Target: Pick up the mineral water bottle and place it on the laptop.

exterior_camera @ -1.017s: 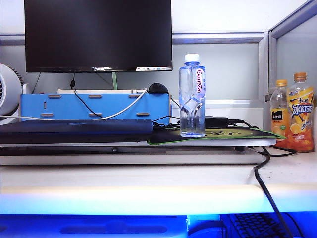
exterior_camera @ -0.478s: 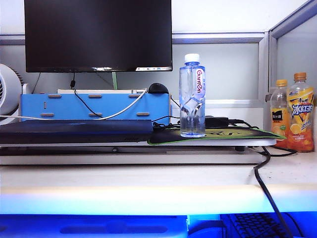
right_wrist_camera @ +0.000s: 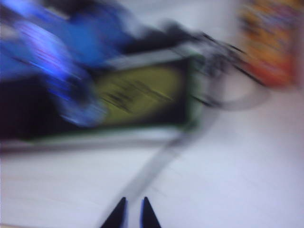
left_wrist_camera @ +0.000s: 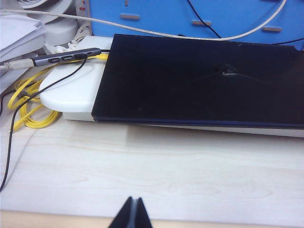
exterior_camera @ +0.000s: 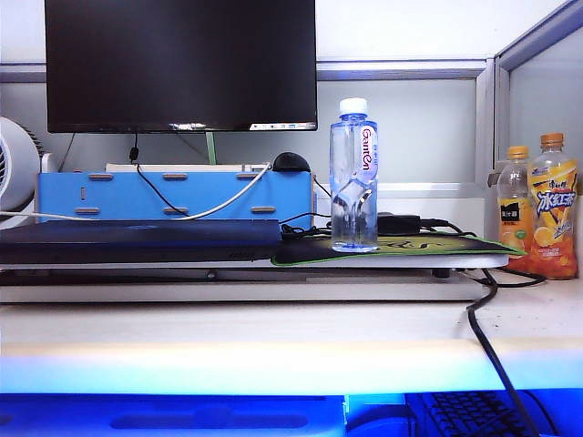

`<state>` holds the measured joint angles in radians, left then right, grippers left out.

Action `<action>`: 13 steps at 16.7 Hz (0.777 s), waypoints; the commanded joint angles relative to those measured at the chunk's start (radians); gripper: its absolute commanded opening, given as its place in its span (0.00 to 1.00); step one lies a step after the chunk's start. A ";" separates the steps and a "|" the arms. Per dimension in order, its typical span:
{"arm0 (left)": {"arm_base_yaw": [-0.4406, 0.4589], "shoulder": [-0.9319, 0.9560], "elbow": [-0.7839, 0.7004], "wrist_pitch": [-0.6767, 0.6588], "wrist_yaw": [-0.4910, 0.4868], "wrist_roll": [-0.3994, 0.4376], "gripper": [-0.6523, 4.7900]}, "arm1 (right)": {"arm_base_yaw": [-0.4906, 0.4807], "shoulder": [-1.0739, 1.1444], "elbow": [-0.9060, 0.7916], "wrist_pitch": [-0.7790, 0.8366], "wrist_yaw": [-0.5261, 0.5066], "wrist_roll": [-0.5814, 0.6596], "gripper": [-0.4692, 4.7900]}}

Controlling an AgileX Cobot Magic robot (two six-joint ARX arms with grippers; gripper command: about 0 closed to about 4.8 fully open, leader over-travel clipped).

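Mineral water bottle (exterior_camera: pixel 353 175) upright on mouse mat (exterior_camera: pixel 410 246), beside laptop (exterior_camera: pixel 137 238). Left gripper (left_wrist_camera: pixel 133 213) pressed together above desk; right gripper (right_wrist_camera: pixel 133 213) nearly closed, empty, above desk.

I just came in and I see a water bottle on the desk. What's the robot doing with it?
Nothing is holding it yet. The mineral water bottle stands upright on the green-edged mouse mat, right of the closed laptop. Neither arm shows in the exterior view. The left gripper hangs shut over bare desk in front of the laptop. The right gripper hangs nearly shut and empty; its wrist view is blurred. The bottle is not yet picked up.
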<state>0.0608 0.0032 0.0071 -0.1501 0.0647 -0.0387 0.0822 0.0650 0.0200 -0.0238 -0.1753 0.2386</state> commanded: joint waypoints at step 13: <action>0.000 -0.002 0.000 0.001 0.003 0.002 0.12 | 0.083 0.607 0.621 -0.181 -0.101 -0.195 0.26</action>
<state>0.0608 0.0029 0.0071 -0.1501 0.0647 -0.0387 0.1566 0.6262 0.6201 -0.2001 -0.2722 0.0551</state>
